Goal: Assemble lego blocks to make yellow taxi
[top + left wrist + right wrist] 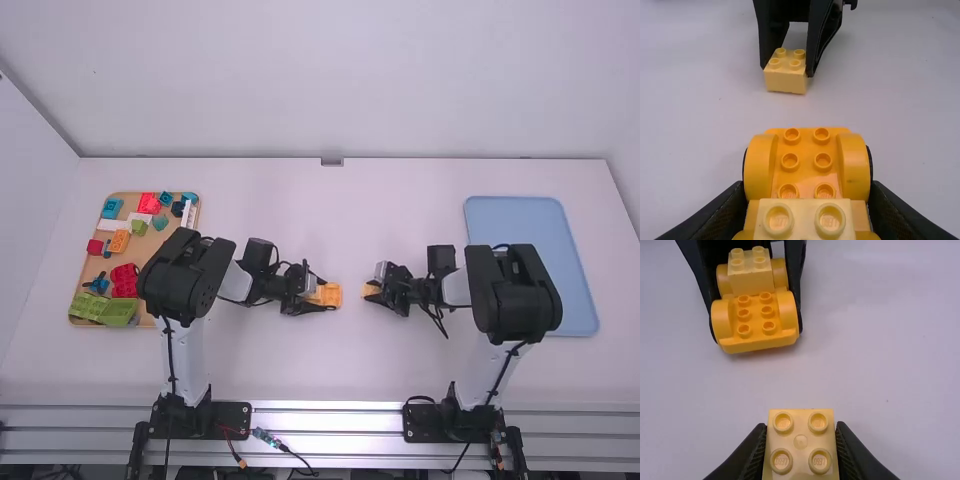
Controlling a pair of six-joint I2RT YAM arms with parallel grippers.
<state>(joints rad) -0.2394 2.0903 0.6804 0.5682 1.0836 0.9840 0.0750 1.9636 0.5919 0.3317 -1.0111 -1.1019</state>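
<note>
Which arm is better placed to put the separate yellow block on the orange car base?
Probably right: the right claw grips the block, while the left claw holds the orange car base, some studs bare.

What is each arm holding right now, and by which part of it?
The left gripper holds the orange car base by the outer sides of its rounded fenders; the right gripper holds a pale yellow block by two opposite sides.
</note>
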